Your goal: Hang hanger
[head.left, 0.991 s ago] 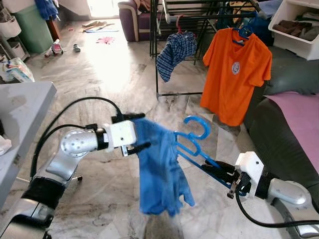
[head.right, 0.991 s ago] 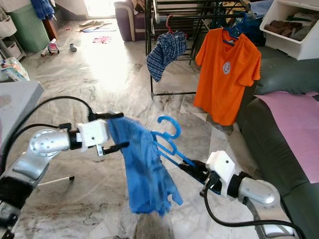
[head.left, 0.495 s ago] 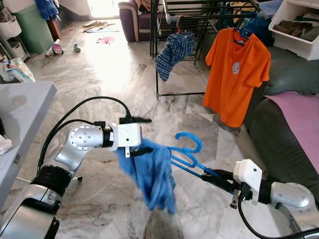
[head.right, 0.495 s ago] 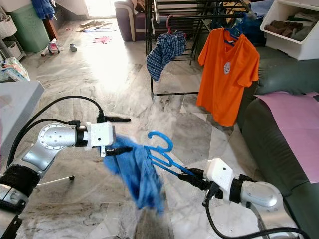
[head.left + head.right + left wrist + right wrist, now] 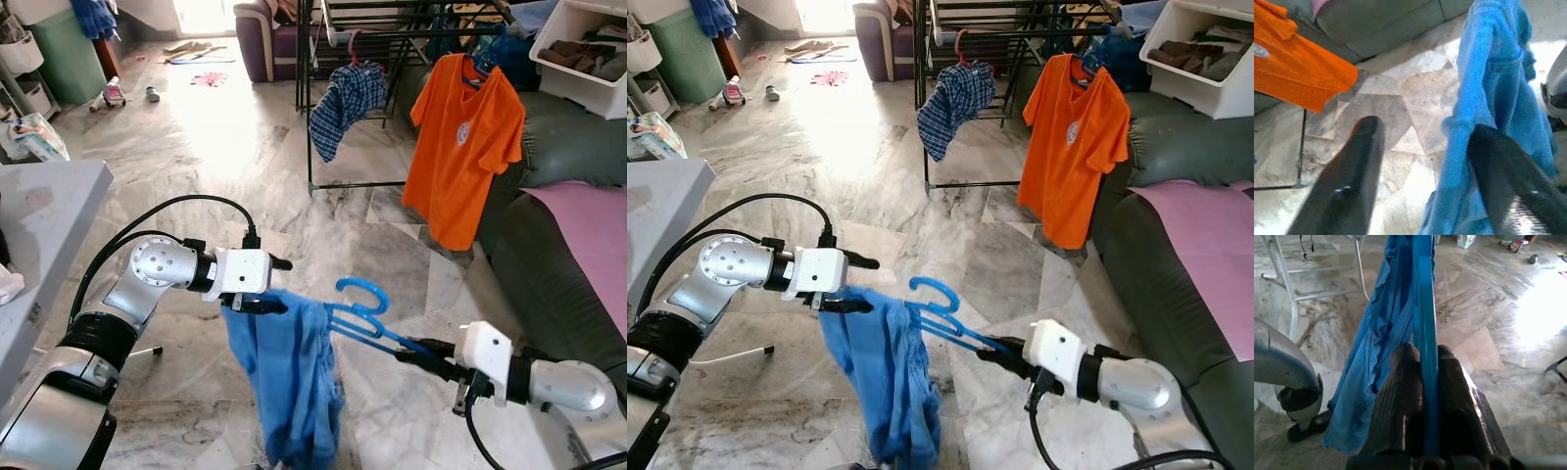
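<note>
A blue hanger with its hook pointing up carries a blue garment that hangs limp toward the floor. My right gripper is shut on the hanger's lower end, the bar clamped between its fingers. At the garment's top left corner my left gripper stands open. The cloth lies against one of its fingers and the other finger is bare. Ahead, a black drying rack holds an orange T-shirt and a plaid shirt on hangers.
A dark sofa with a pink cover runs along the right. A grey table edge is at my left. A white bin sits at the back right. Marble floor lies between me and the rack, with toys and clothes scattered far back.
The garment, spread high and then bunched, now hangs straight down. Hanger and right gripper have sunk a little and shifted left. The left gripper has dropped slightly.
</note>
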